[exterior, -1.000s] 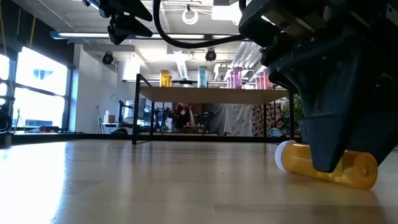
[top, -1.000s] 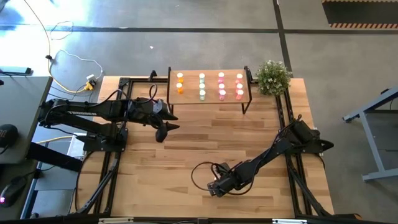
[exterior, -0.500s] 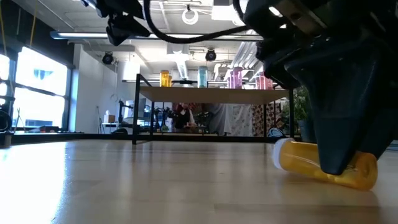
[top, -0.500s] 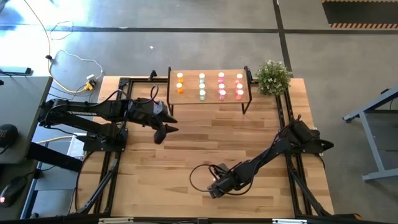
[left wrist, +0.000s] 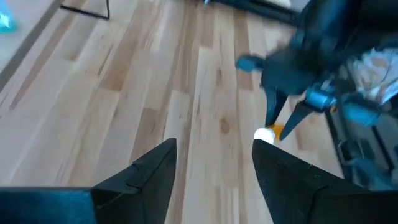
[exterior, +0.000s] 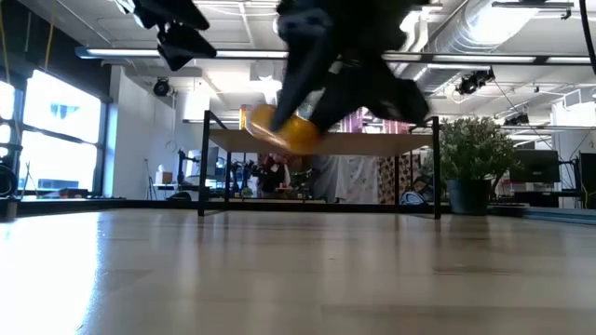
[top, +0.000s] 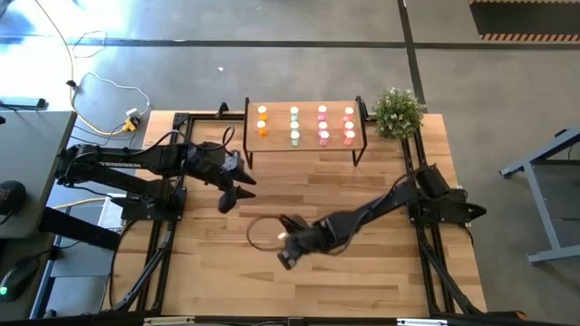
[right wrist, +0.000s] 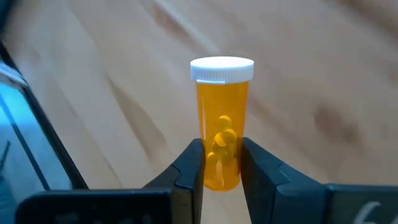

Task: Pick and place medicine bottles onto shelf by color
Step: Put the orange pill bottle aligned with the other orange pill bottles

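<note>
Orange medicine bottle [right wrist: 221, 124], white-capped and with tablets showing through its wall, sits pinched low on its body between the two fingers of the right tool [top: 288, 254], which is closed firmly on it; gripping near the base leaves the cap end free, probably for the left tool to take hold of. In the low view the bottle [exterior: 284, 128] hangs clear above the desk [top: 272, 204], so it is lifted, not resting. Taking the shelf [top: 307, 145] as the landmark, the right tool is well in front of it, out over the open middle of the desk and toward the shelf's left half. On the shelf the bottles stand in four columns by colour: orange [top: 263, 129] at the left end, then pale green [top: 294, 137], then two pink columns [top: 323, 136]. The orange column looks shorter at the front, so I judge that is where this one belongs. The left tool [top: 227, 201] hovers in front of the shelf's left corner, fingers spread and empty. It waits to take the bottle, so the right tool wants to meet it in front of the shelf for a handover.
</note>
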`<state>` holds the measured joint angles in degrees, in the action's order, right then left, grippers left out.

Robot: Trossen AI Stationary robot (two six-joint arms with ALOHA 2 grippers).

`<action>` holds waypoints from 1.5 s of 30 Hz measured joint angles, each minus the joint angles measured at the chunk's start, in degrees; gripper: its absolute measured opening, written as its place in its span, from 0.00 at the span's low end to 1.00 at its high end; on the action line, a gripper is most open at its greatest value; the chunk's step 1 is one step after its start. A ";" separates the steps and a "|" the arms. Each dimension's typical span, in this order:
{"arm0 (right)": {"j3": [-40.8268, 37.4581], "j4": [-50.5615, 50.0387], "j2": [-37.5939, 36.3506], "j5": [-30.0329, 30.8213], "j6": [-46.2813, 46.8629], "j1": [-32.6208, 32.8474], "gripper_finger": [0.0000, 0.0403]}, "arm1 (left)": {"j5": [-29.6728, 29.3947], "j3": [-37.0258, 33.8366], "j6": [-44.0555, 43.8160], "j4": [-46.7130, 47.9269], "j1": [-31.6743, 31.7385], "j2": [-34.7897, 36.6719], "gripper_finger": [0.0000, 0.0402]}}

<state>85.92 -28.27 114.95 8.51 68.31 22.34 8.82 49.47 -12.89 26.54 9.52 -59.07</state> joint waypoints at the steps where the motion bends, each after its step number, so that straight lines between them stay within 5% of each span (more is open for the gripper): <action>1: 0.87 0.06 -0.04 0.09 -1.43 -0.89 0.17 | 0.04 0.00 0.59 1.00 0.00 0.00 0.51; 8: 7.66 -0.17 -0.11 0.24 -12.53 -7.51 0.17 | 0.46 0.00 5.99 7.72 0.00 0.00 0.59; 16: 13.10 -1.11 -0.19 -0.22 -24.66 -12.14 0.17 | 9.13 0.00 10.05 8.00 -0.01 0.00 0.58; 29: 15.68 -0.26 -0.19 -3.06 -41.35 -13.12 0.17 | 9.29 0.00 5.96 5.22 0.00 0.00 0.58; 45: 15.70 1.25 -0.19 -5.44 -44.77 -14.39 0.17 | 12.60 0.00 2.49 0.36 -0.15 -0.87 0.56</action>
<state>101.62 -27.01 114.76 3.07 23.53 7.95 21.41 49.47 -10.39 26.91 9.37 -59.94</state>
